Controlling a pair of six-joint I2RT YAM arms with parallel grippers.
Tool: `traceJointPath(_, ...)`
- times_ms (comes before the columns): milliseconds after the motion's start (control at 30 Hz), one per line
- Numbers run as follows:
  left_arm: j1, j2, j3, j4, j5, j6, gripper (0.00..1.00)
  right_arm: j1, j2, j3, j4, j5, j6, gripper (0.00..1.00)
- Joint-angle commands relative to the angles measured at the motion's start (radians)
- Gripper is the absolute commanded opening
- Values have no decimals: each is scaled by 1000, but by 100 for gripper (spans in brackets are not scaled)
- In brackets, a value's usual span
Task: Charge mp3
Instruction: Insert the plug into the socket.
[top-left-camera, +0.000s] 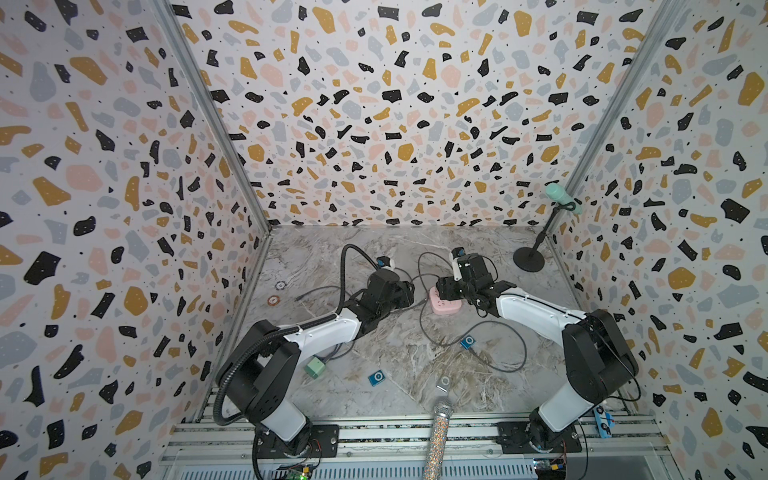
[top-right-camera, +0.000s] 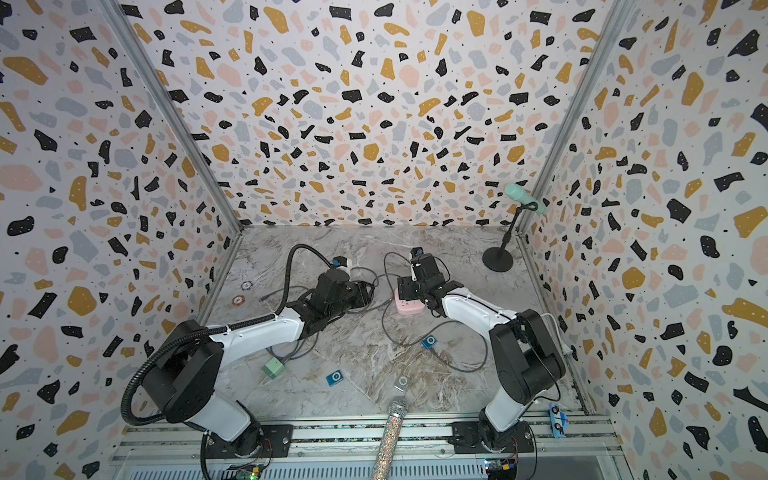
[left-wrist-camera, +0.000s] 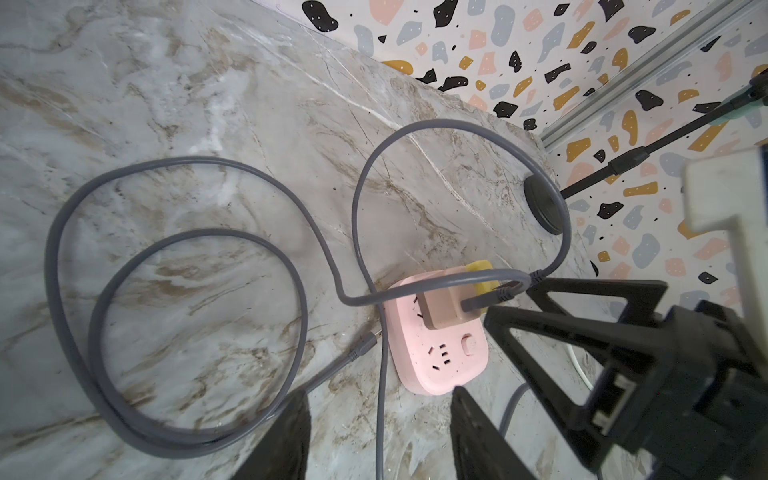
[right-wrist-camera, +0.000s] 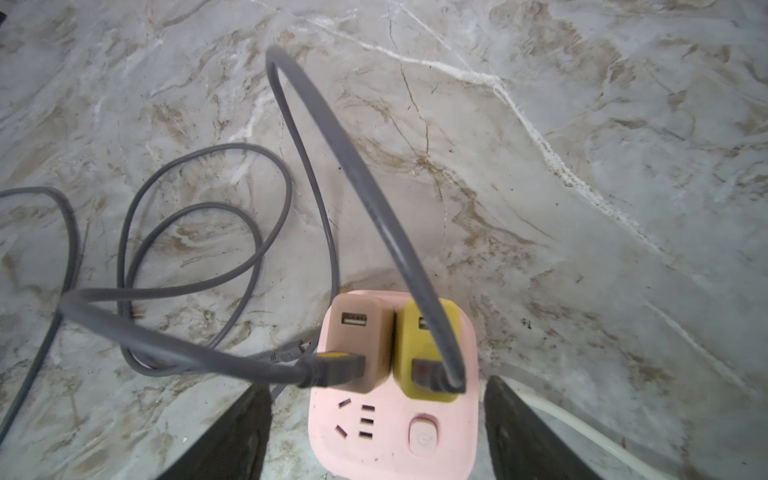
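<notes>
Top view, blue mp3 player (top-left-camera: 468, 342): lies flat on the counter (top-left-camera: 399, 357), nearer the arm bases than the strip and clear of both arms.
Its lead: a grey cable (top-left-camera: 484, 360) ends in a dark plug touching the player's edge. It looks seated, but it is too small to be sure. The slack loops wide, so I judge nothing tugs at the player.
Pink power strip (right-wrist-camera: 390, 453): flat on the counter with sockets up, between the two arms where either can reach.
Tan adapter (right-wrist-camera: 357, 345): pushed into the strip. Its lower USB port takes a grey plug and its upper port is empty.
Yellow adapter (right-wrist-camera: 409, 353): just beside the tan one and also carrying a plug, whose cable arches up over it.
Right fingers (right-wrist-camera: 237, 444): spread wide either side of the strip, gripping nothing. The plug sits in its port unaided.
Left fingers (left-wrist-camera: 478, 440): apart and empty. A cable runs along the counter between them, unpinched. They are placed near the strip, probably to steady it or tend the slack.
Loose end (left-wrist-camera: 365, 345): a small connector lies on the counter beside the strip, joined to nothing.
Spare players: a second blue one (top-left-camera: 377, 378) and a silver one (top-left-camera: 444, 384) lie nearer the front edge, neither with a lead.
Status (judgement): the power end looks made. Which adapter feeds the blue player cannot be traced.
</notes>
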Motion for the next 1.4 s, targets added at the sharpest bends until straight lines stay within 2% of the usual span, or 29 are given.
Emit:
traceJointPath(0,-1,8,35,16,5,18,55,-4,16,37,17,-18,-16,81)
traceJointPath(200,0,14,44,10,7,17,55,-1,53,68,7,0,-33,77)
traceJointPath(500,-1,42,61,11,28,10,55,0,5,30,25,74,-33,75)
traceJointPath(733,-3,39,59,11,32,6,54,1,33,36,18,63,-42,63)
traceJointPath(867,-4,34,54,10,31,5,54,5,53,30,4,62,-46,53)
traceJointPath(1367,-4,12,47,22,33,-14,54,19,133,-14,-82,32,-45,50)
